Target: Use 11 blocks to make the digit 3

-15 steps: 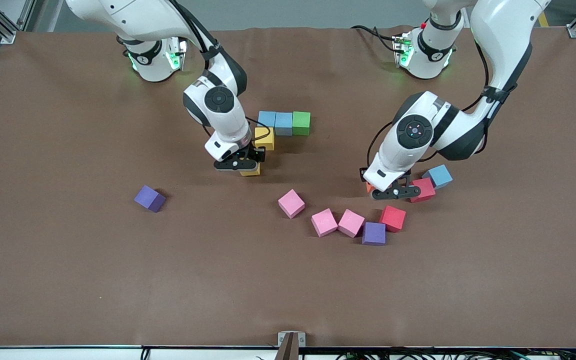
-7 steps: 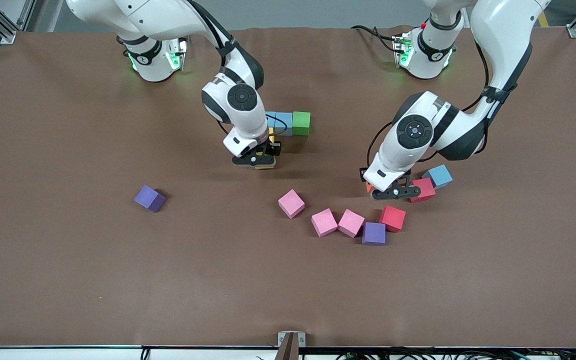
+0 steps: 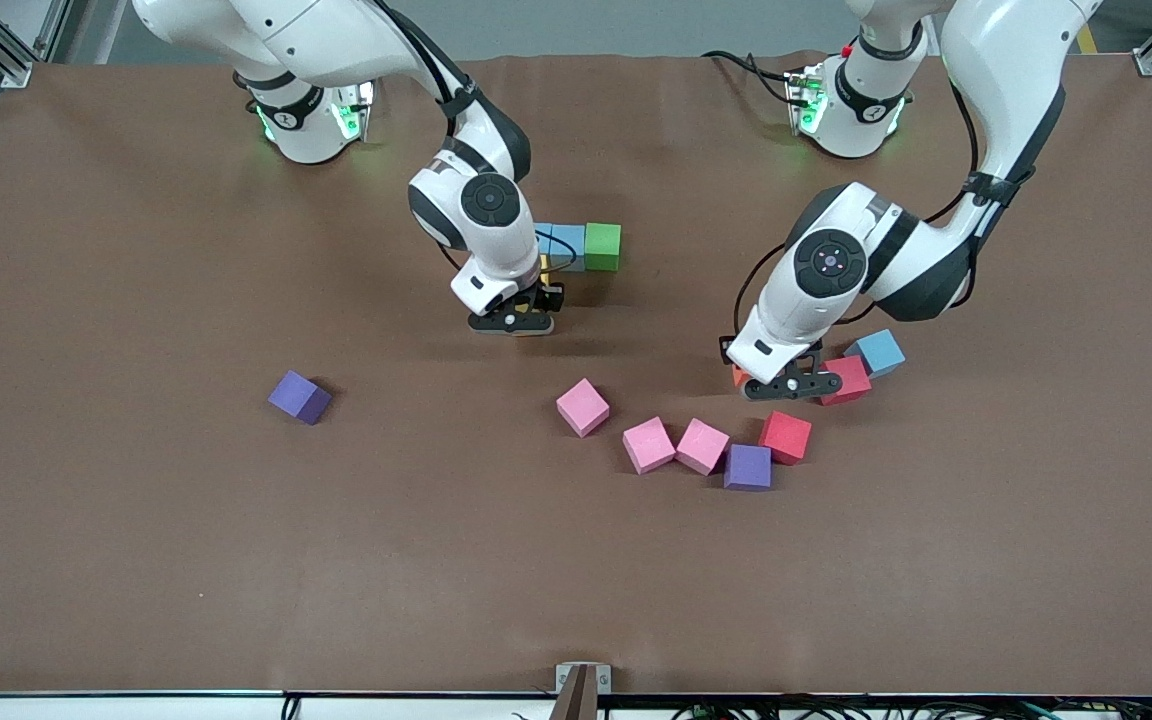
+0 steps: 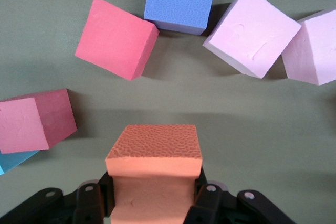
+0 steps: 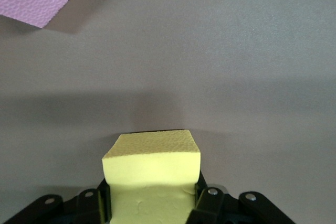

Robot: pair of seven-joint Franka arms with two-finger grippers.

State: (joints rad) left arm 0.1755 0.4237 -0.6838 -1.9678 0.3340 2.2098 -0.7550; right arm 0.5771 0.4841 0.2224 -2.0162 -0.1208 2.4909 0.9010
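My right gripper is shut on a yellow block, low over the table beside the row of two light blue blocks and a green block. Another yellow block shows as a sliver by that gripper. My left gripper is shut on the orange block, low beside a red cube. Three pink blocks and a purple block lie nearer the front camera. Another purple block lies toward the right arm's end.
A second red cube touches the purple block by the pink ones. A third light blue block sits beside the red cube by my left gripper. The brown mat is bare near the front camera.
My right gripper has carried the yellow block toward the left arm's end, up beside the other yellow block and the blue-green row. The left arm has not moved.
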